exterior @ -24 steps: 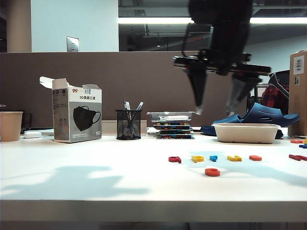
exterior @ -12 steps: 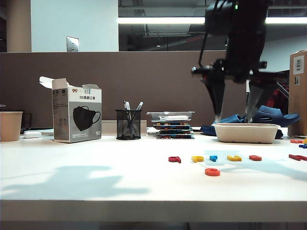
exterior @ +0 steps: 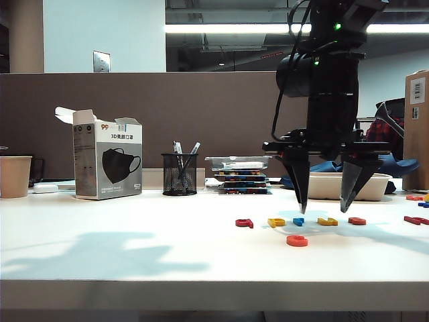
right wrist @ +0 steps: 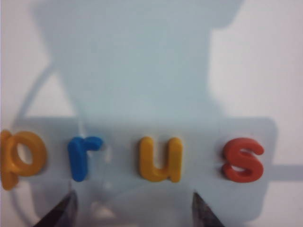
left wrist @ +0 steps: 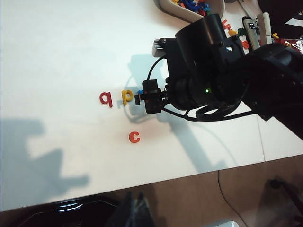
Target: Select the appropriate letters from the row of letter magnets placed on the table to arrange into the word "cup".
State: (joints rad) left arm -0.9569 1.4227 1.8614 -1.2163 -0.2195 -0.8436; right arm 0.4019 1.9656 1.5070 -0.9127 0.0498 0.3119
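**Five magnets in a row, one set apart**

Five small letters form the row of letter magnets (exterior: 298, 221) on the table (exterior: 134, 248): dark red q (left wrist: 106, 99), yellow p (left wrist: 126, 96), blue r (right wrist: 83, 156), yellow u (right wrist: 160, 159), orange-red s (right wrist: 243, 160). An orange-red c (exterior: 297, 241) lies alone, nearer the front edge. The right gripper (exterior: 323, 205) hangs just above the row, jaws spread wide and holding nothing, one fingertip (right wrist: 64, 211) by the r and the other past the u, so the u sits between them. The left gripper is shut, holding nothing.
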